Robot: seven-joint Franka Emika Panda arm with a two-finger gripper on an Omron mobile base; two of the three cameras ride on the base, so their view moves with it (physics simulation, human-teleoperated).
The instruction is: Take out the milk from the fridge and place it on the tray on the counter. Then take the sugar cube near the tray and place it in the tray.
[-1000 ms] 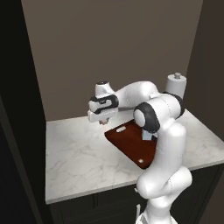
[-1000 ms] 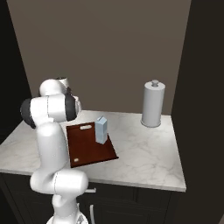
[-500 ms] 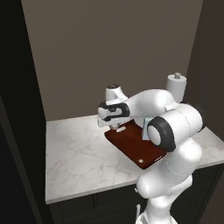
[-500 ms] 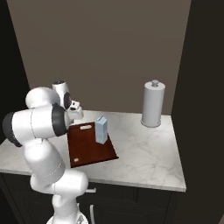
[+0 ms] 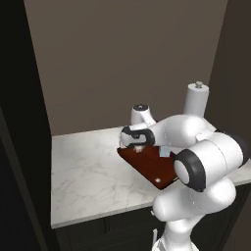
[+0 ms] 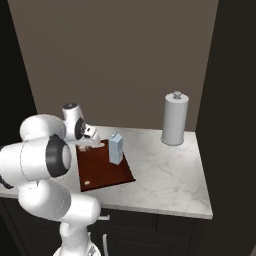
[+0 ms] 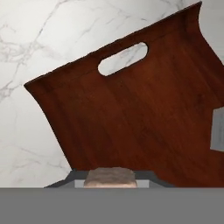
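Note:
The dark red-brown tray lies on the white marble counter, with the pale blue-grey milk standing upright on its far part. My gripper hovers low over the tray's far left corner, shut on the small beige sugar cube. In the hand view the tray and its slot handle lie directly below the cube, and the milk shows at the right edge. From the left base view the gripper is above the tray, and the arm hides most of the milk.
A tall grey-white cylinder with a knob stands at the back right of the counter, against a dark side wall. Bare marble stretches left of the tray. The counter's front edge runs just beyond the tray's near corner.
The arm has swung right and down, carrying the sugar cube from beside the tray's far left corner to over the tray. The milk and tray have not moved.

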